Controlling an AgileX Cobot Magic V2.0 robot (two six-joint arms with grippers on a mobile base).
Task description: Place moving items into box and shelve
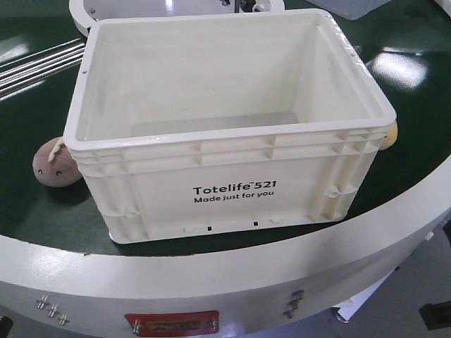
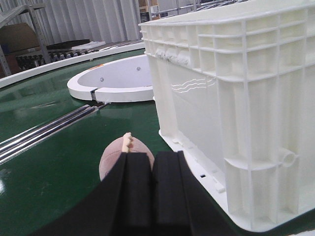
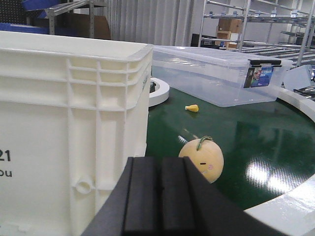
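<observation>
The cream-white box [image 1: 232,190], printed "Totelife 521", stands empty on the green belt. A brown-pink round plush [image 1: 55,163] lies against its left side, and a tan round plush [image 1: 389,135] peeks out behind its right corner. In the left wrist view my left gripper [image 2: 151,156] is shut with nothing in it, just short of the brown-pink plush [image 2: 114,155], with the box [image 2: 236,108] to its right. In the right wrist view my right gripper [image 3: 159,161] is shut and empty, with the tan plush [image 3: 202,158] just beyond it and the box [image 3: 69,128] at its left.
A clear lidded plastic bin [image 3: 216,73] sits on the belt beyond the tan plush, with a small yellow piece [image 3: 192,108] in front of it. A white round hub [image 2: 115,83] lies behind the box, and metal rails [image 2: 44,130] lie left of it. The white conveyor rim [image 1: 232,274] runs along the front.
</observation>
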